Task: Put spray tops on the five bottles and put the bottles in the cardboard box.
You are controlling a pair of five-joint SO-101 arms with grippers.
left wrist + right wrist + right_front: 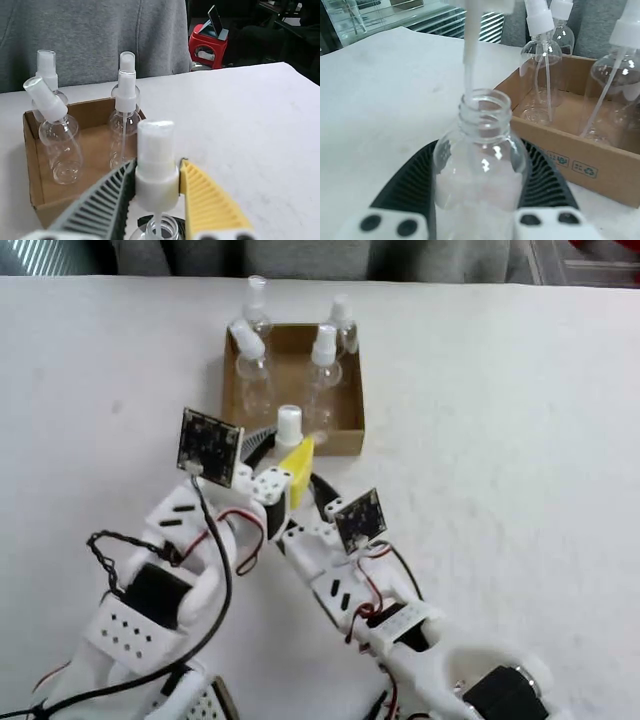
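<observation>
I log the left arm (165,570) and the right arm (400,625) as white shells with slotted vents, black servos and red and black cables (228,580). Each wrist carries a black circuit board (209,447). The left gripper (157,167) has one grey ribbed finger (107,200) and one yellow ribbed finger (205,200). The right gripper (480,150) has black ribbed fingers (407,182).

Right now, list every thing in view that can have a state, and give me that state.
Fifth bottle, upright, neck open, clamped in the right gripper.
Spray top, gripped by the left gripper, tube in the neck, not seated.
Tilted-top bottle, in the box, top on but askew.
Other three bottles, upright, tops on.
Cardboard box, open on top.
</observation>
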